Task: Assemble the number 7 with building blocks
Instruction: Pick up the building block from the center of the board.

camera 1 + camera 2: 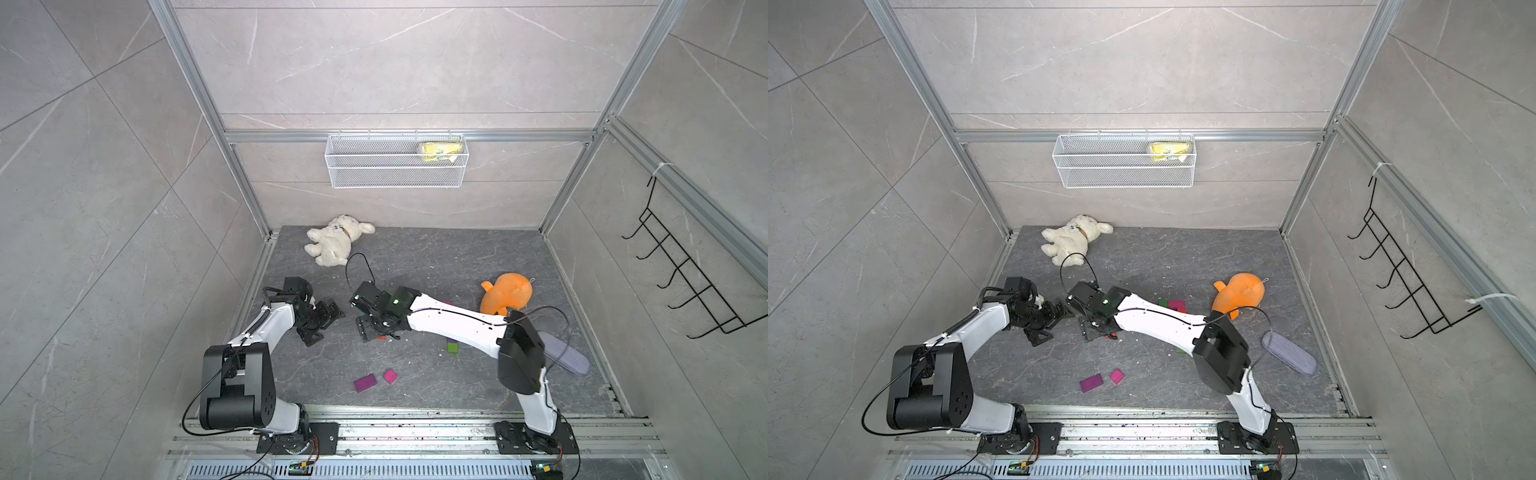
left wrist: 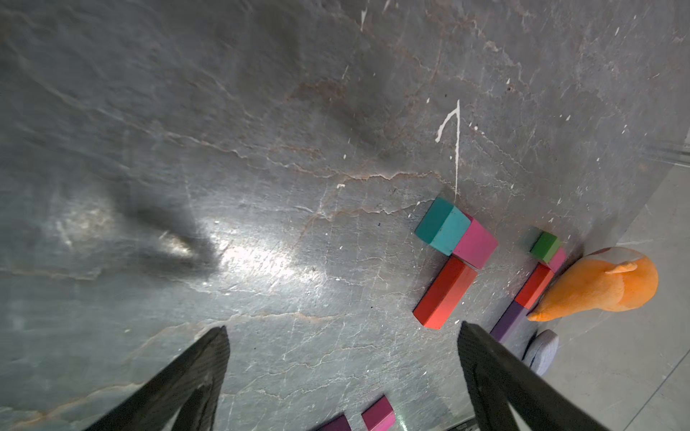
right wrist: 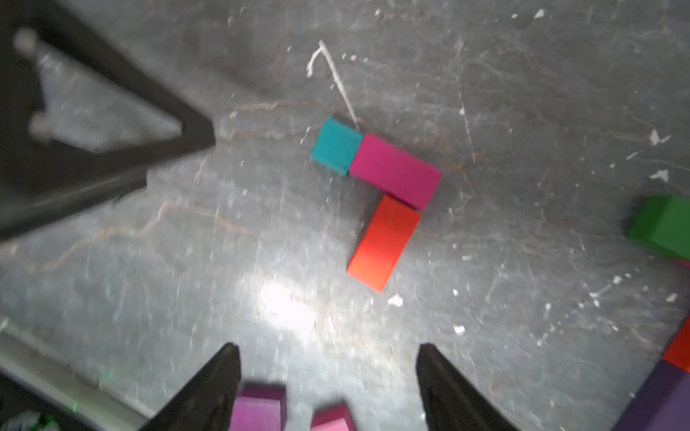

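Note:
A teal square block (image 3: 336, 145), a magenta block (image 3: 395, 169) and a red block (image 3: 382, 242) lie joined on the dark slab as a short bar with a column hanging from its right end. The left wrist view shows the same teal block (image 2: 440, 225) and red block (image 2: 444, 293). My right gripper (image 3: 328, 349) hovers over this figure, open, holding nothing. My left gripper (image 2: 343, 328) is open and empty just left of it. A second figure, with a green block (image 2: 545, 246), a red block (image 2: 534, 285) and a purple block (image 2: 509, 322), lies left of the orange plush. Two loose magenta blocks (image 1: 365, 382) (image 1: 390, 376) lie nearer the front.
An orange plush toy (image 1: 507, 297) sits right of the blocks and a white plush dog (image 1: 336, 241) lies at the back left. A grey oval pad (image 1: 567, 353) rests near the right wall. A wire basket (image 1: 395, 160) hangs on the back wall.

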